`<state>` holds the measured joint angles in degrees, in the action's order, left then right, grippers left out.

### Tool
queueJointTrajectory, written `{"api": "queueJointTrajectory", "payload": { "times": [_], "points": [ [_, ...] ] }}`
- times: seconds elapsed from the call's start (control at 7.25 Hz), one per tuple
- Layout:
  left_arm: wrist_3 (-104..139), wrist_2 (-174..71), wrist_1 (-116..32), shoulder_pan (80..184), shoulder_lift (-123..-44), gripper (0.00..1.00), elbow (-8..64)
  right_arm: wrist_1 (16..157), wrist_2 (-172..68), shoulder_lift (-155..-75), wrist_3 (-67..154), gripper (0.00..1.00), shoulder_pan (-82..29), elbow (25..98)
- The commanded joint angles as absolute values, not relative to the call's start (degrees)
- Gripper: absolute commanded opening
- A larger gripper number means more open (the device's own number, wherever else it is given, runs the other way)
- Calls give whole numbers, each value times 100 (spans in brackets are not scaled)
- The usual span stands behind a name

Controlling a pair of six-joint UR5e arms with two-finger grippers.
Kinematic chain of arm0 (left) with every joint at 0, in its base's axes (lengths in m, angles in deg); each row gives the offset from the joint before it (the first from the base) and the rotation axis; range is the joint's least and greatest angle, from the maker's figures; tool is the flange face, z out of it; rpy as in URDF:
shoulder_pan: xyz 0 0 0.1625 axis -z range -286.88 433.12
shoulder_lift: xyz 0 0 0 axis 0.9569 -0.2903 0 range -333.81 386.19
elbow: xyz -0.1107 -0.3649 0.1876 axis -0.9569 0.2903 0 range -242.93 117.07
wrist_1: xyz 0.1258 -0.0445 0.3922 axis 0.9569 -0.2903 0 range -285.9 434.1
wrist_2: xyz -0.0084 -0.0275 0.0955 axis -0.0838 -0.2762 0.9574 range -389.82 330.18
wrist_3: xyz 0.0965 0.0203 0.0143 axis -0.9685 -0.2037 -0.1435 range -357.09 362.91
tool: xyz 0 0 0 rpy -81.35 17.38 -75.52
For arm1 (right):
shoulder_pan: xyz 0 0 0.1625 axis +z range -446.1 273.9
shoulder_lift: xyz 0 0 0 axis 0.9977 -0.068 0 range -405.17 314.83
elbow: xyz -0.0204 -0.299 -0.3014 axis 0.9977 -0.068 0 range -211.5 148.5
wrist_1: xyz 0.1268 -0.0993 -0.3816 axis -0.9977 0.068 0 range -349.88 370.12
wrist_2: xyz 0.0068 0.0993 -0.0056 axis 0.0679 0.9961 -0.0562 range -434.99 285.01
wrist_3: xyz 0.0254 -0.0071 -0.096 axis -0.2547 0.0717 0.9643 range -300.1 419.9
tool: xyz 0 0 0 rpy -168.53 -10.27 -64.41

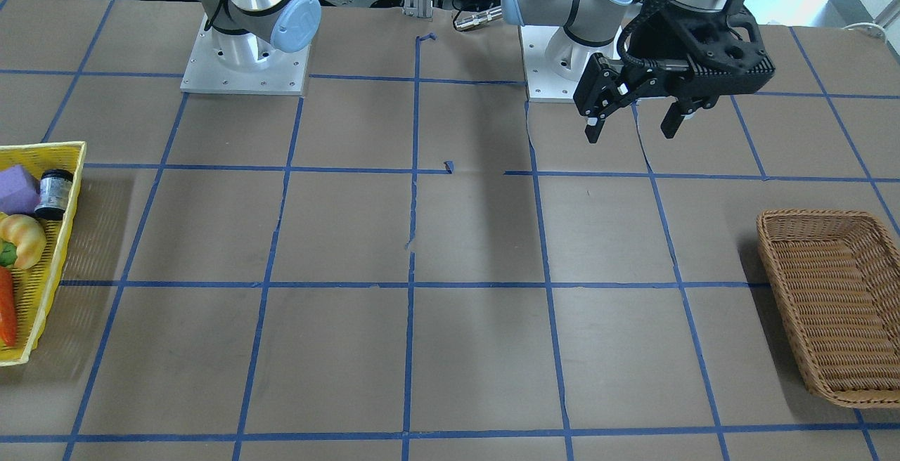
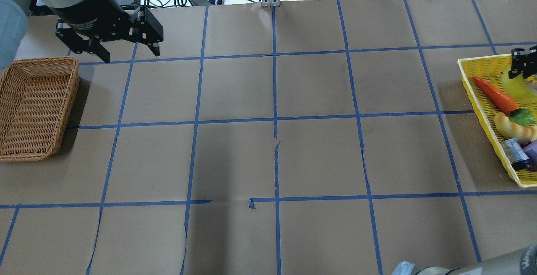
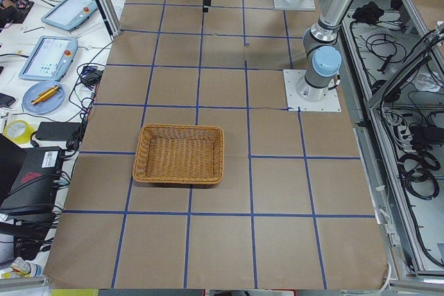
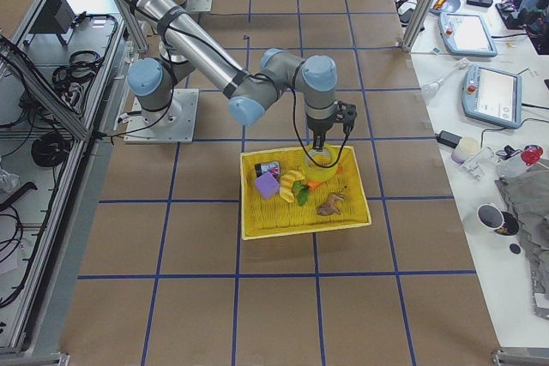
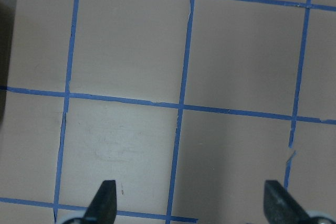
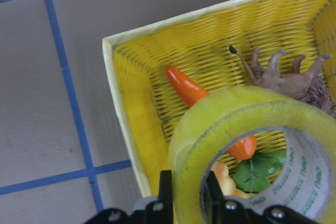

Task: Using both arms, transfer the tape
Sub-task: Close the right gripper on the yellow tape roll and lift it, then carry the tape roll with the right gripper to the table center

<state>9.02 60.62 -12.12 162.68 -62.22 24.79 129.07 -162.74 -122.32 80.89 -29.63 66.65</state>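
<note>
The yellow tape roll [image 6: 247,129] with a whitish printed core fills the right wrist view. My right gripper [image 6: 189,198] is shut on its wall, one finger inside the ring and one outside. It holds the roll over the yellow basket [image 6: 126,129]. The overhead view shows this gripper [image 2: 522,63] and the tape [image 2: 518,85] at the right edge. They also show in the exterior right view, the gripper [image 4: 326,139] above the tape [image 4: 322,159]. My left gripper [image 1: 629,127] is open and empty, raised over bare table near its base. Its fingertips [image 5: 105,198] are wide apart.
The yellow basket [image 1: 49,155] holds a carrot [image 2: 495,94], a croissant [image 1: 24,239], a purple block [image 1: 17,190], a black-capped jar [image 1: 55,194] and a brown toy animal [image 6: 286,77]. An empty wicker basket [image 2: 37,107] stands on my left side. Blue tape lines grid the brown table.
</note>
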Motion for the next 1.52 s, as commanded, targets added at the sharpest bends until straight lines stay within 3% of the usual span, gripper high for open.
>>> {"api": "queueJointTrajectory", "payload": {
  "times": [0.0,0.41,0.69,0.97,1.38],
  "points": [
    [906,6062,-1203,16268,-6222,100,2479,12472,-16297,-12357,6448,0,-1752,6361],
    [889,6062,-1203,16268,-6222,100,2479,13008,-16367,-11708,3270,0,112,6272],
    [880,6062,-1203,16268,-6222,100,2479,13246,-16384,-11024,1027,0,1133,5809],
    [889,6062,-1203,16268,-6222,100,2479,13177,-16384,-10224,-639,0,1794,4950],
    [898,6062,-1212,16268,-6214,100,2479,13237,-16297,-10054,-1610,0,2103,4892]
  ]
}}
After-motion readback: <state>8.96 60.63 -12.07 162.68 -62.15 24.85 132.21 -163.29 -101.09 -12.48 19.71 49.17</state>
